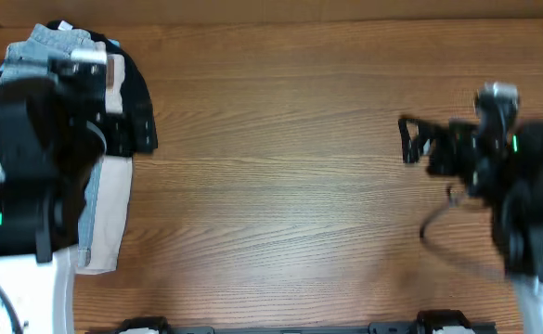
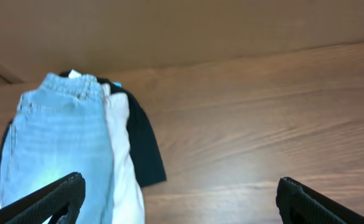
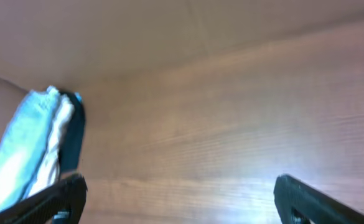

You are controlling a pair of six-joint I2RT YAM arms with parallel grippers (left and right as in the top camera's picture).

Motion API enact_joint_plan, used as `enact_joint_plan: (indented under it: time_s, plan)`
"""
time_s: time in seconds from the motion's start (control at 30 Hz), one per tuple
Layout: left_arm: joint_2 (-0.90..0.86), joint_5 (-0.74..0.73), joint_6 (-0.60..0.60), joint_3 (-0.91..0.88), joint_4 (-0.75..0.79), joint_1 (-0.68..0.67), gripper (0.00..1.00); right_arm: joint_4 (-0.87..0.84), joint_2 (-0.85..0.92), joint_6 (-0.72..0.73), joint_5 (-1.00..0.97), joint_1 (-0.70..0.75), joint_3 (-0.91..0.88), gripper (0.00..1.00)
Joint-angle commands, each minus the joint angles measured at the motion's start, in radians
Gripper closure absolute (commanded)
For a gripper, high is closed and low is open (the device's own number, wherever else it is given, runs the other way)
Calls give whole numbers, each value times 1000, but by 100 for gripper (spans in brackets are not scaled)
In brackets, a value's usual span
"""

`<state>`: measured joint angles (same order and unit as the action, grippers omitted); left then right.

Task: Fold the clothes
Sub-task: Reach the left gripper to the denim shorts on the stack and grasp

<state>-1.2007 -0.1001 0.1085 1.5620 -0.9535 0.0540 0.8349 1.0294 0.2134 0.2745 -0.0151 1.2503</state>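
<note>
Left gripper (image 2: 180, 183) jaws apart above jeans (image 2: 54, 143); tag (image 2: 74, 74) writing illegible.

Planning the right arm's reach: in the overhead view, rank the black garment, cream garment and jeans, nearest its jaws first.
From the right gripper:
1. black garment, the pile's right edge.
2. cream garment, just left of it.
3. jeans, farthest left.
</note>
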Motion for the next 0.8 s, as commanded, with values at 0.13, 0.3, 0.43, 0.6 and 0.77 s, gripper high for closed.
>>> enact_joint_plan:
  time_s: [0.13,0.3,0.43,0.6,0.77]
  plan:
    - [-168,60,56,55,163,58,0,16,306,-2,101,-5,163,0]
    - [-326,56,58,58,256,209,0,19,415,-10,154,-5,163,0]
    - [-451,13,108,59,331,339,0,35,454,-45,154,-6,163,0]
    - [-601,-31,155,59,406,478,5,64,461,-76,132,-6,161,0]
    - [-749,-137,158,67,498,606,10,103,461,-88,127,-6,161,0]
